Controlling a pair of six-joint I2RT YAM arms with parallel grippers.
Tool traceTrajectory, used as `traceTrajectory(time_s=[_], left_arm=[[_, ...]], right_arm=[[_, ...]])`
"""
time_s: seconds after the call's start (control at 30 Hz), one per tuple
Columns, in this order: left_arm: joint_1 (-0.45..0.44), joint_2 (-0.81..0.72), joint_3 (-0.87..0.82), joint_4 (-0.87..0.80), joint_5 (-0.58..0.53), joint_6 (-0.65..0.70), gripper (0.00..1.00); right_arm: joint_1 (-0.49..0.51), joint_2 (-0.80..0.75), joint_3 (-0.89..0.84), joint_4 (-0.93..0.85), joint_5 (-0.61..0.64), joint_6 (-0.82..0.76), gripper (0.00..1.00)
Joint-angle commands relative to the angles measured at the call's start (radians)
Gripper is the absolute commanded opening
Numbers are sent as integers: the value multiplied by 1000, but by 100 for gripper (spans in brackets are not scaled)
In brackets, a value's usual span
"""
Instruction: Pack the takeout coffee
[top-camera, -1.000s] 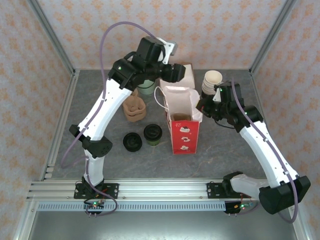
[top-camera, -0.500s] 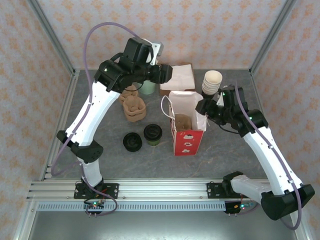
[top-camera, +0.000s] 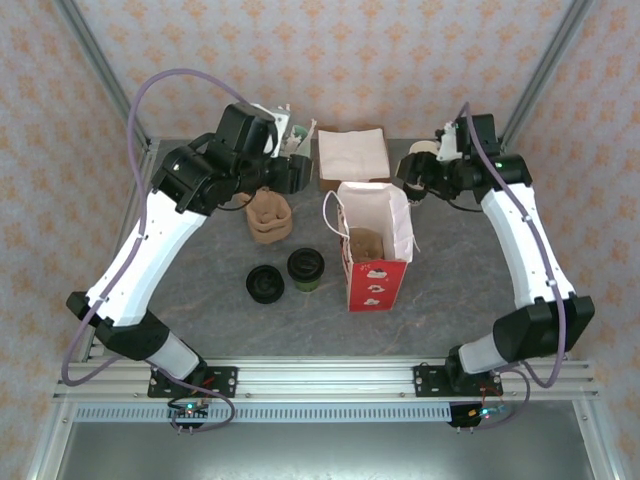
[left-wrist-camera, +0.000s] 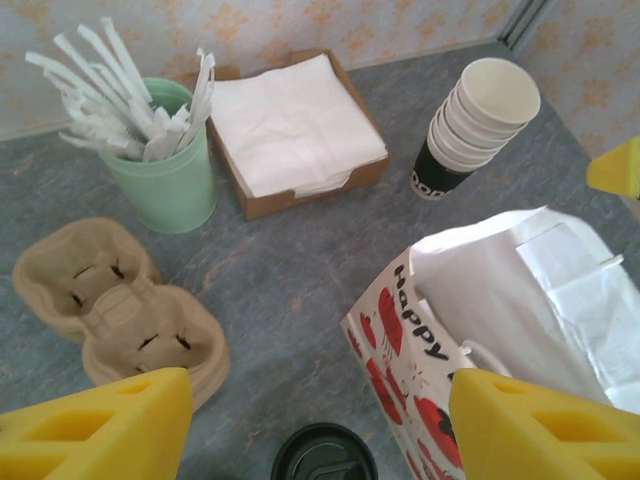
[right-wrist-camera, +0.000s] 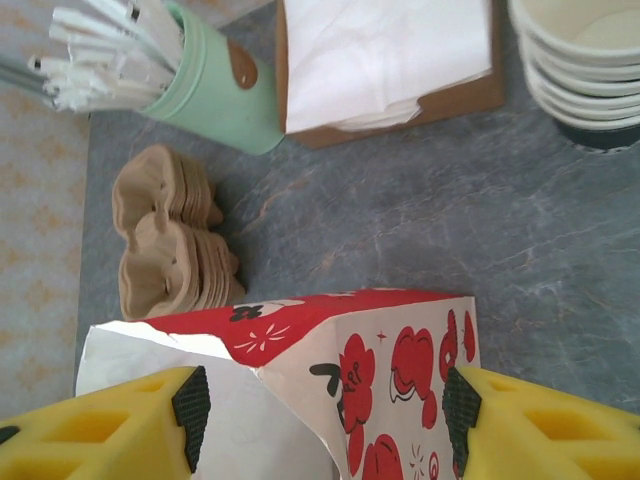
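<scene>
1. Two claws, both spread wide and gripping nothing. The left claw (left-wrist-camera: 318, 420) hangs above the surface (top-camera: 455, 300) with its yellow fingers far apart. The right claw (right-wrist-camera: 320, 425) hovers by the back right corner of the gift bag (top-camera: 372, 250), its fingers just as wide.
2. The takeout coffee (top-camera: 306, 268) stands upright on the surface with its black lid on. It is just left of the bag's base, with a narrow strip of grey between them. From the left wrist, its lid lies below and between the fingers.
3. A loose black lid (top-camera: 265, 284) lies just left of the coffee, nearly touching it.
4. The bag stands upright near the middle of the surface. Its mouth is open and its white rim flared, and something brown lies inside.
5. The back edge is crowded. A mint-green cup (left-wrist-camera: 165, 170) of stirrers, a napkin tray (left-wrist-camera: 295, 130) and a stack of cups (left-wrist-camera: 480, 125) line up along it. The cup is just beside the tray; the stack stands apart from the tray.
6. A pile of cup carriers (top-camera: 268, 218) sits in front of the mint-green cup, between it and the coffee.
7. The widest bare stretch lies right of the bag, out to the right edge, and the right arm crosses above it.
8. A bare band runs from the coffee and the bag to the near rail (top-camera: 320, 378).
9. Left of the carriers the grey is bare out to the left edge — under the left arm.
</scene>
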Motion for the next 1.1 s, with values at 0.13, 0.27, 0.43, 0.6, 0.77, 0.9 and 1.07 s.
traceTrajectory(time_s=[0.13,0.27,0.43,0.6,0.77,0.9,1.07], left_arm=[[9,-59,-137,7,-33,-37,69],[8,-97,-219,30,-30,-47,69],[9,-122,-271,27,-34,-34,69],[9,-121,-289,12,-32,-35,69],[9,-129,-354,22,-50,-87,69],[8,-126,-415,40,-7,-143,65],[-1,-133,-500,76,21,-183,63]], right_arm=[[11,34,-4,-34,-51,-144,66],[35,67,8,-56,-63,-180,67],[69,78,-15,-77,-28,-205,65],[98,74,-18,-116,-14,-229,46],[111,14,-78,-115,-16,-221,22],[117,-27,-109,-131,-23,-213,15],[127,-80,-146,-131,-33,-185,10]])
